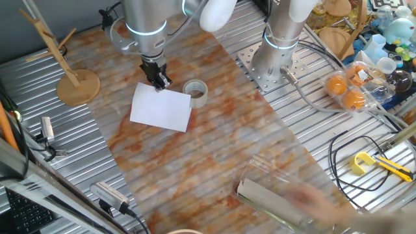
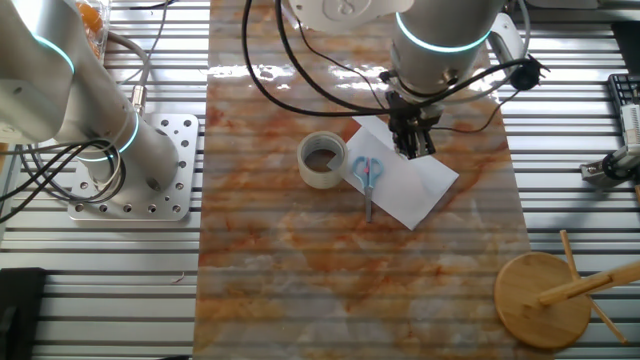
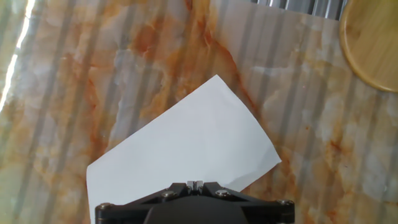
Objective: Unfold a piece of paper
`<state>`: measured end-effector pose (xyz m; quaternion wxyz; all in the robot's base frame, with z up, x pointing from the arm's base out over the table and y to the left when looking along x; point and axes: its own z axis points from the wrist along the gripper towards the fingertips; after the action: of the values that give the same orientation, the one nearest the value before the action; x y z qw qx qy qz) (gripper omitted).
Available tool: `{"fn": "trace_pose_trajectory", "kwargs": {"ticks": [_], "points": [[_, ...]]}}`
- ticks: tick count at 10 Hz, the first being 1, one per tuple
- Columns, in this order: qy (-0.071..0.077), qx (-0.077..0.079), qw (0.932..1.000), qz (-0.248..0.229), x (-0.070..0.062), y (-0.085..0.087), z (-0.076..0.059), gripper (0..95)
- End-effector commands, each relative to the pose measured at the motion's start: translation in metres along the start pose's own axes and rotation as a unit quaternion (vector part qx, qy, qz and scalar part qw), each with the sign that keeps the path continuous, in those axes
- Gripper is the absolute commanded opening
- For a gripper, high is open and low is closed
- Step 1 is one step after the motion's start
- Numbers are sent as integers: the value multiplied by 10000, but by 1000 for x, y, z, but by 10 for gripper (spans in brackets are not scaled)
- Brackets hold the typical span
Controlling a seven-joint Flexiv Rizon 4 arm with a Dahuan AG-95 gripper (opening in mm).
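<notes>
Hand view shows the two-finger gripper [image 3: 195, 185] with its fingertips pressed together at the near edge of the plain white rectangular sheet of thin paper [image 3: 186, 146], apparently pinching that edge. The paper lies folded, with one flap raised, on the orange-veined marble-patterned mat [image 1: 214, 149], just beside a grey tape roll [image 1: 195, 92]. In the other fixed view, a pair of blue-handled scissors [image 2: 367, 178] appears to rest on the paper's edge next to the roll.

The likely troubles, as I judge them: the pinch may have caught both layers, so lifting would drag the whole sheet without opening it. If the scissors do weigh on the paper, a pull could tear or crumple it. A thin sheet may also slip from so slight a hold, or swing against the roll.

No brand, label or readable writing shows anywhere.
</notes>
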<state>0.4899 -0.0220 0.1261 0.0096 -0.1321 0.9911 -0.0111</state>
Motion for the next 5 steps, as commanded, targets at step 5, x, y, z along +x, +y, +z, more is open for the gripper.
{"fn": "trace_pose_trajectory", "kwargs": {"ticks": [5], "points": [[151, -75, 9995, -249, 25, -22, -2, 0]]}}
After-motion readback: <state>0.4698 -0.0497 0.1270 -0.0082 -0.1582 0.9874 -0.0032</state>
